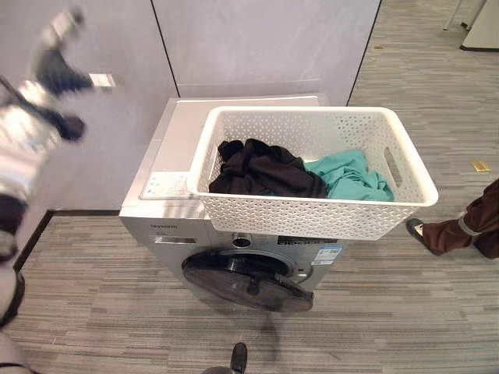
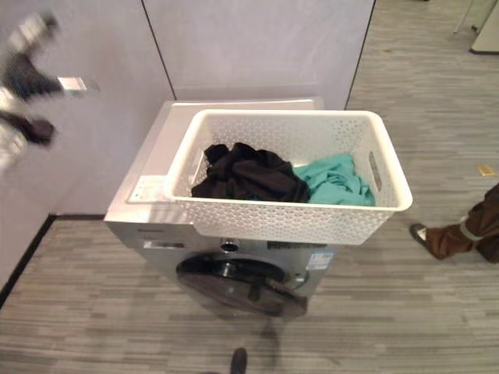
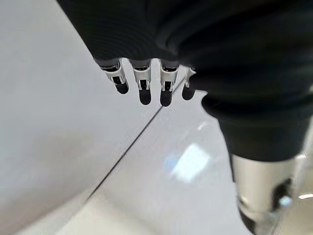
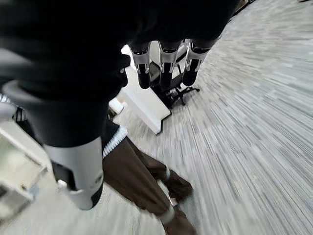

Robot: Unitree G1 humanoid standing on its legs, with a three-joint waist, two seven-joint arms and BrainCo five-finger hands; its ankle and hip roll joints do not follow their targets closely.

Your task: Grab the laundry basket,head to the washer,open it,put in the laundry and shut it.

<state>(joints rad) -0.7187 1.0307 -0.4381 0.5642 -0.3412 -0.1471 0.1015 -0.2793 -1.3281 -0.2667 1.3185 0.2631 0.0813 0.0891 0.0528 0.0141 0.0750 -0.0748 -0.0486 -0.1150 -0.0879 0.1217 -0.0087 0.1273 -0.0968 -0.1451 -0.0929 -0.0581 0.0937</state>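
you have the white laundry basket [image 1: 312,210] sitting on top of the silver washer [image 1: 168,167], pushed toward the washer's right side so its front wall hangs a little past the front edge, above the control panel. inside the basket lies a heap of black clothing [image 1: 261,171] on the left and a teal garment [image 1: 351,178] on the right, the two touching in the middle. the washer's round dark door [image 1: 245,280] shows below the basket on the front face; you cannot tell from the head views whether it is latched or slightly ajar.

your left hand [image 1: 58,66] is raised high at the left of the head view, up against the grey wall panel [image 1: 257,39] and well apart from the basket. in its wrist view the fingers [image 3: 142,88] hang short and relaxed, with the thumb [image 3: 261,196] standing apart from them, and nothing lies between them, so that hand is released and empty, with only wall behind it.

your right hand [image 4: 73,171] appears in its own wrist view, fingers [image 4: 168,63] loose and the thumb apart, grasping nothing. past it you see a person's brown trouser leg [image 4: 134,178] and shoes on the striped grey floor [image 4: 254,137]. the same person's leg [image 1: 468,226] stands at the right edge of the head view, near the basket's right end but apart from it.
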